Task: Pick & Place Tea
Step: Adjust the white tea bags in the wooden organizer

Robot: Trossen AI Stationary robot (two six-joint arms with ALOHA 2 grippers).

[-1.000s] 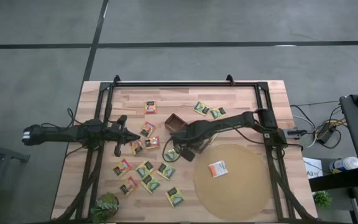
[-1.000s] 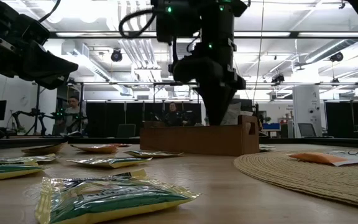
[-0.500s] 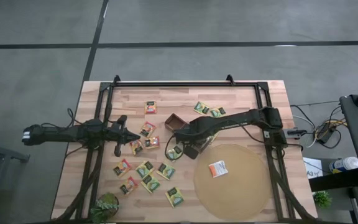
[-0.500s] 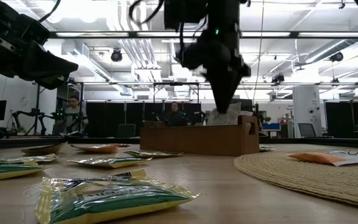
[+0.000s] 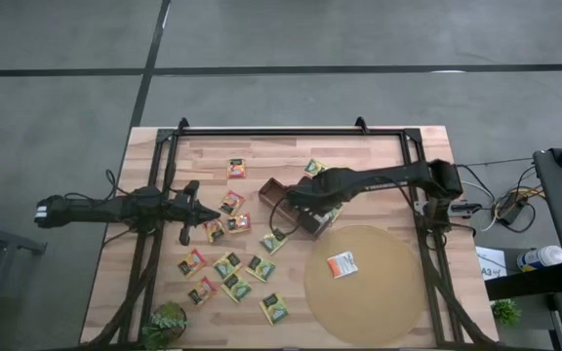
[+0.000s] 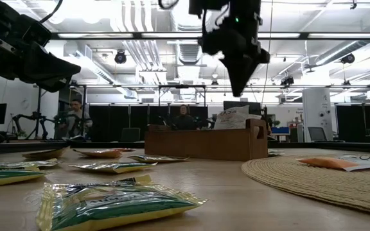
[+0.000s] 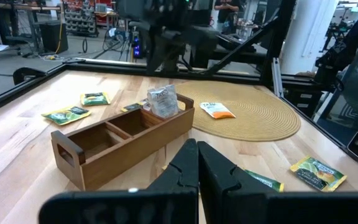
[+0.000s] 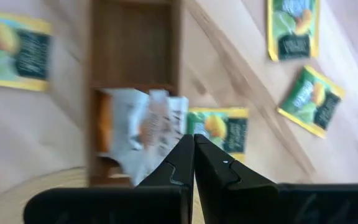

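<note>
Sachet [image 7: 162, 101] now stands upright in the box's [image 7: 123, 142] end compartment, released; the right gripper [image 6: 239, 82], fingers together and empty, has risen above it. One placement done. Left gripper [image 7: 196, 163], closed and empty, waits over loose sachets [image 5: 224, 265].

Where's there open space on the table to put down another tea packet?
The round mat is mostly bare, holding one orange sachet. The far strip behind the wooden box is fairly open too. It is crowded near the left claw, where green and orange sachets cluster.
</note>
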